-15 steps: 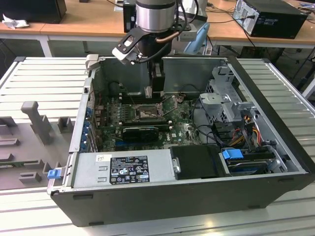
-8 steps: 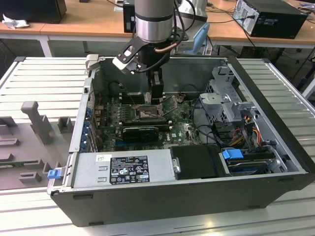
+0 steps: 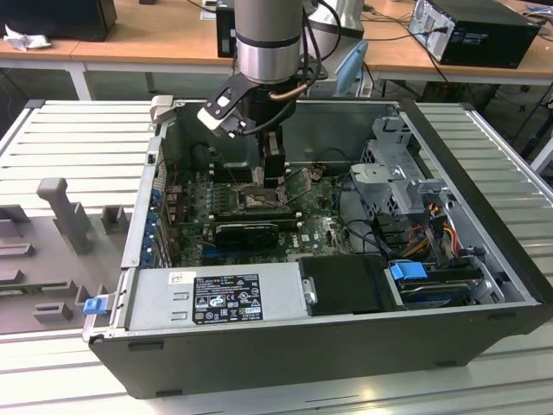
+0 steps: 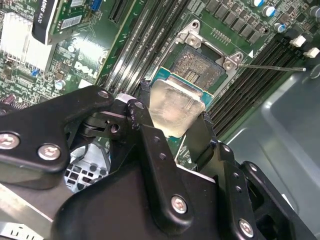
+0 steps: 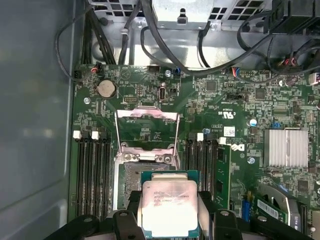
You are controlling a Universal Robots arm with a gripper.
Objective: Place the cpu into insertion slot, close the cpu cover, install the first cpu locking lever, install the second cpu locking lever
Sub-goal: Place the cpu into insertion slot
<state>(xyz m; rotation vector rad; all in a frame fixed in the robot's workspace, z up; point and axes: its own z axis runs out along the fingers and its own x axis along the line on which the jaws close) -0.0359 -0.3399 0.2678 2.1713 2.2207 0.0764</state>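
In the exterior view the insertion slot (image 3: 257, 199) is free from above, where the hand (image 3: 274, 177) hangs clasping the cpu (image 5: 169, 207). At its 6 o'clock a black card (image 3: 246, 232) stands near; at 3 o'clock, cables (image 3: 346, 194) and a drive cage (image 3: 393, 181). The cpu cover (image 5: 146, 114) stands raised at the slot's edge.

The arm (image 3: 268, 43) hangs straight down from above, its hand (image 4: 174, 106) pinching the cpu (image 5: 170, 210) between both black fingers (image 4: 150, 145).

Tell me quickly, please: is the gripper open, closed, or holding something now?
The gripper: closed, holding the cpu between its fingers, at the insertion slot.
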